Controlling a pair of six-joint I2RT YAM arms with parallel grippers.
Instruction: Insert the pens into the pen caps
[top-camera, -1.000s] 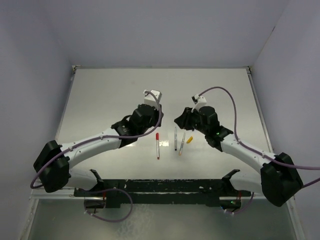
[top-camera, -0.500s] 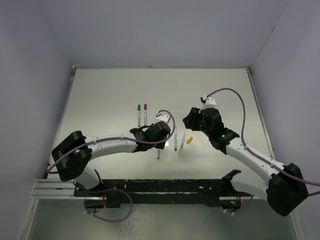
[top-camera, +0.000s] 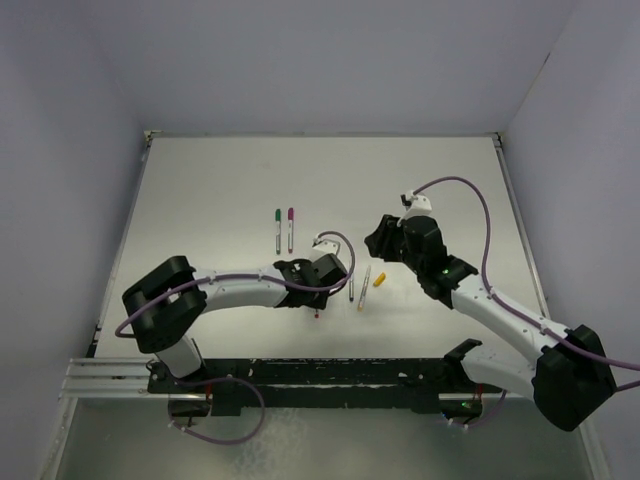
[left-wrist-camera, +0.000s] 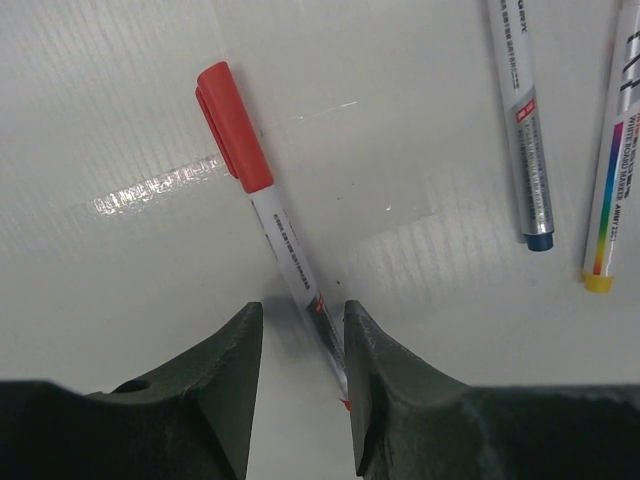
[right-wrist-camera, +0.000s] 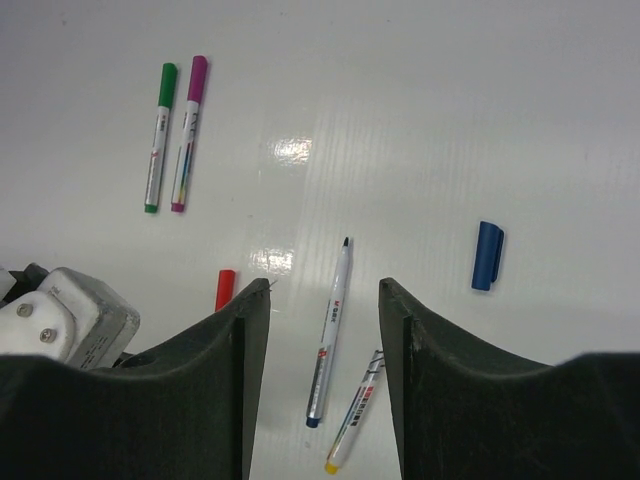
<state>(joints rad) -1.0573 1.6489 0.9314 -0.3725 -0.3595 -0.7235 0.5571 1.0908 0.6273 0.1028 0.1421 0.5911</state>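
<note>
While both arms stretched over the table (top-camera: 220, 180), the parts lay as labelled.
Left tool (left-wrist-camera: 300, 315): jaws apart, one either side of the lower barrel of the red-capped pen (left-wrist-camera: 285, 235), which lay flat on the table.
Right tool (right-wrist-camera: 325, 290): jaws apart, nothing between them, above the two uncapped pens.
Uncapped pens: blue-ended pen (right-wrist-camera: 328, 340) and yellow-ended pen (right-wrist-camera: 355, 420), side by side.
Blue cap (right-wrist-camera: 487, 256): alone, apart from its pen.
Yellow-orange cap (top-camera: 380, 280): near the yellow-ended pen.
Capped pair: green-capped pen (right-wrist-camera: 158, 135) and magenta-capped pen (right-wrist-camera: 186, 130), side by side, farther back.
</note>
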